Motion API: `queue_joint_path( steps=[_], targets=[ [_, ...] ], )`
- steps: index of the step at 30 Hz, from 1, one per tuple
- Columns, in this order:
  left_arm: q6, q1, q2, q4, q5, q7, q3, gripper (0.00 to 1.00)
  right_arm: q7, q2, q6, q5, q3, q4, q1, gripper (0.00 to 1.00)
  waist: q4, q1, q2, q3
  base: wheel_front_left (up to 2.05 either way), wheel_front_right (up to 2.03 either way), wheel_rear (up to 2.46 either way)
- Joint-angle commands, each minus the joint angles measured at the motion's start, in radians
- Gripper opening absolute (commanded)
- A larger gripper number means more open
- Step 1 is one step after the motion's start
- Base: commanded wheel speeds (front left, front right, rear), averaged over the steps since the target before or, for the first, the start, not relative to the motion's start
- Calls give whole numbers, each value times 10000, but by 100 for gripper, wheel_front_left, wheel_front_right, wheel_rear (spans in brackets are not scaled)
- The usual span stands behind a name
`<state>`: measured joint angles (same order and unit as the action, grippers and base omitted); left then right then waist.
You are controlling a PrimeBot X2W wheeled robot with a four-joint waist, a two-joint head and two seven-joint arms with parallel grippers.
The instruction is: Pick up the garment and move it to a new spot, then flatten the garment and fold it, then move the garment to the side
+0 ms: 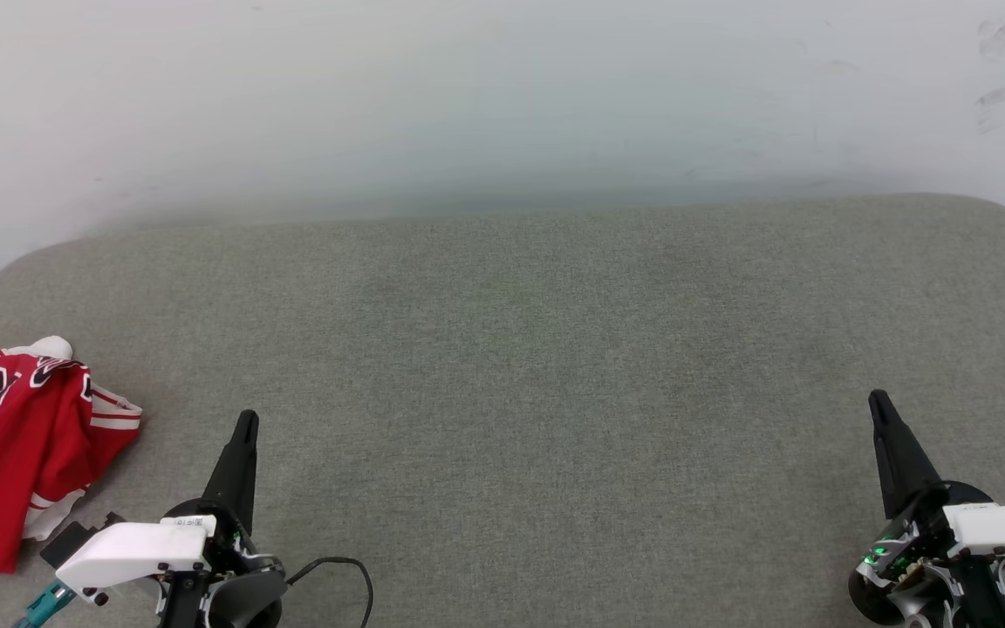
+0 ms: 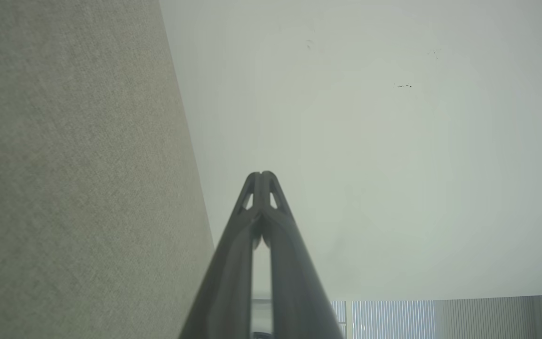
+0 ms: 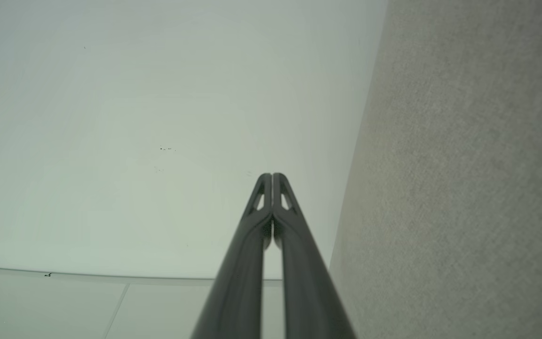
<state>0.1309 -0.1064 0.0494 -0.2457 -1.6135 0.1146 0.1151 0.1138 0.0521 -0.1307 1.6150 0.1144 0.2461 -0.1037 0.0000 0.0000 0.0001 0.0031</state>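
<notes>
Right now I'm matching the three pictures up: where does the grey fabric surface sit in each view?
Head view: the grey fabric surface fills the lower half, under the white wall.
Left wrist view: the surface runs down the left side.
Right wrist view: the surface runs down the right side.
Shared landmark: the white wall.

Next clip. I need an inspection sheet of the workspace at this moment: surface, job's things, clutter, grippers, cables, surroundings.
Surface: grey woven fabric surface with rounded far corners.
Job's things: red garment crumpled at the robot's far left, cut off by the head view's edge, not held.
Clutter: nothing seen.
Grippers: left gripper shut, holding nothing, its fingers apart from the garment; right gripper shut, holding nothing.
Cables: black cable loops beside the left wrist.
Surroundings: pale wall behind the surface, with scuff marks at upper right.
</notes>
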Motion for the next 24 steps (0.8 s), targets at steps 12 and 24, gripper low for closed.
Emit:
queue_joint_path(
  steps=[12, 24],
  targets=[
    [34, -60, -17, -2, 13, 17, 11, 0, -3, -28, 0, -46, -5, 6, -112, 0, 0, 0, -1, 0, 0, 0, 0],
    [34, -60, -17, -2, 13, 17, 12, 0, -4, -28, 0, -45, -5, 6, -112, 0, 0, 0, -1, 0, 0, 0, 0]
  ],
)
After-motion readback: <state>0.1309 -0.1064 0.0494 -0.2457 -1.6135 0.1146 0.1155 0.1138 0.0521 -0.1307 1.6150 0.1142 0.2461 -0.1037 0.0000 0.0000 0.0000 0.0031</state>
